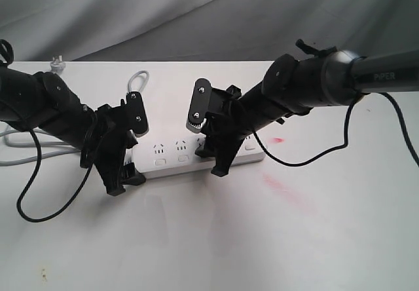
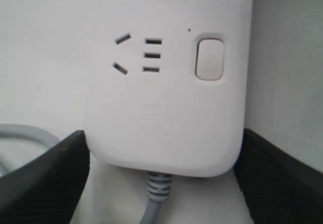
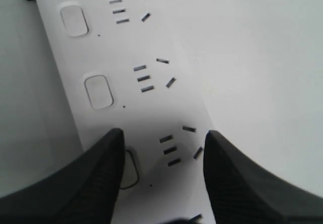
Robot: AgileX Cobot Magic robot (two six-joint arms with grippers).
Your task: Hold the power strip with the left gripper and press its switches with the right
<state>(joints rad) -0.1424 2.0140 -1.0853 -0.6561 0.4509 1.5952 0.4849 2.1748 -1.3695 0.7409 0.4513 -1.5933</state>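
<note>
The white power strip [image 1: 171,161] lies across the table, its grey cord [image 2: 156,193] leaving the end nearest my left arm. My left gripper [image 1: 127,152] is shut on that end, with a black finger [image 2: 45,178] against each long side. One switch [image 2: 209,58] shows beside the end socket there. My right gripper [image 1: 211,137] hangs open over the strip's other half, jaws spread across its width. In the right wrist view, one finger [image 3: 96,178] overlaps part of a switch [image 3: 132,169]. Two other switches [image 3: 98,91] show further along.
The cord [image 1: 33,152] trails off to the left, loops near the back [image 1: 136,78] and ends in a plug [image 1: 57,63]. Red smears [image 1: 288,189] mark the white table to the right of the strip. Grey cloth hangs behind.
</note>
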